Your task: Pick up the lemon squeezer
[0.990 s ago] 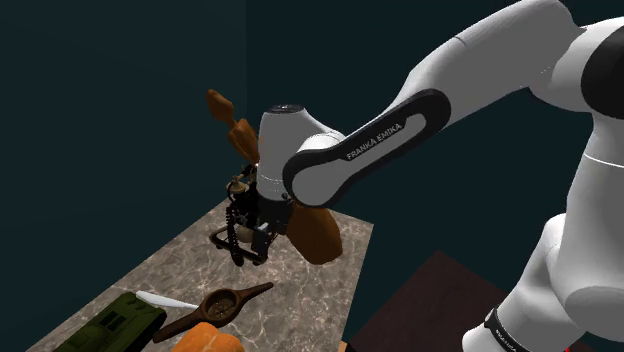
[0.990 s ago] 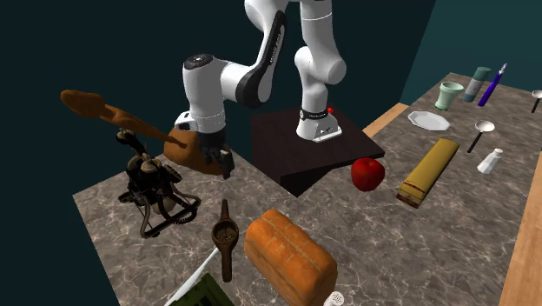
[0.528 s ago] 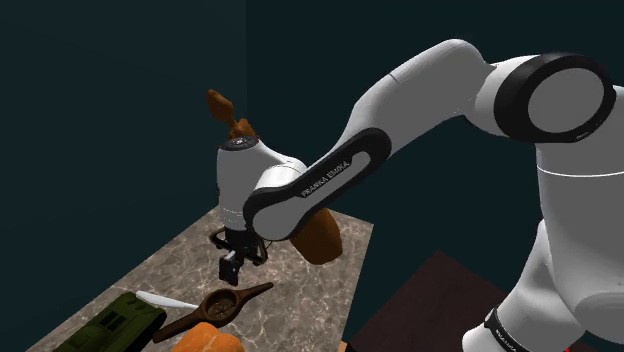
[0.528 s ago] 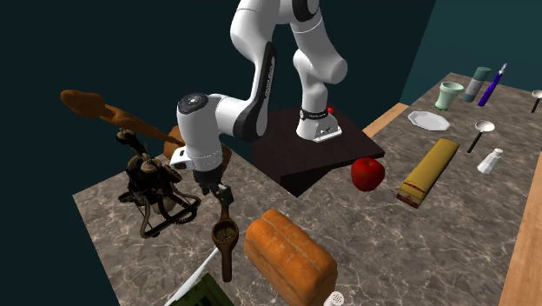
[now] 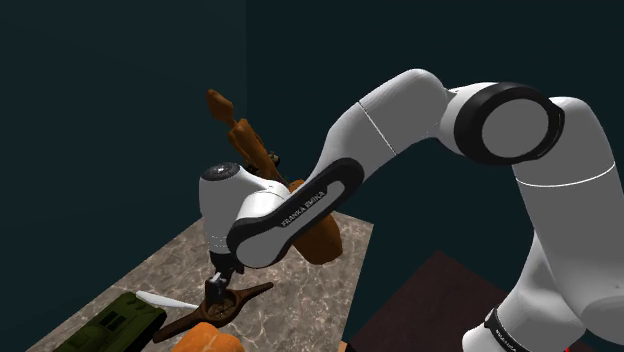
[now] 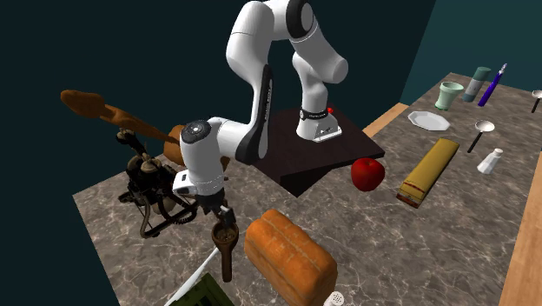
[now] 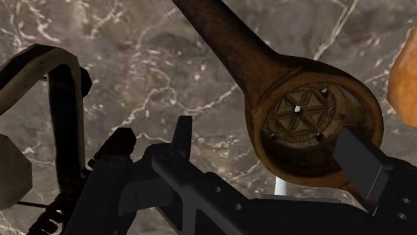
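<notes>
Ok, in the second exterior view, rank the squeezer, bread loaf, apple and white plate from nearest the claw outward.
1. lemon squeezer, right under the claw.
2. bread loaf, beside it.
3. red apple, by the stand.
4. white plate, far upper right.

Dim renders, with soft light from above.
In the shoulder view the dark teal wall (image 5: 120, 80) takes the upper left, and the white arm (image 5: 400, 110) is the brightest thing, pale on top and grey underneath. In the second exterior view the marble counter (image 6: 452, 235) looks paler at the right of the frame than at the lower left. In the wrist view the marble is evenly lit, the lemon squeezer (image 7: 314, 120) has a shaded bowl, and one black finger (image 7: 361, 160) shows a grey sheen.
</notes>
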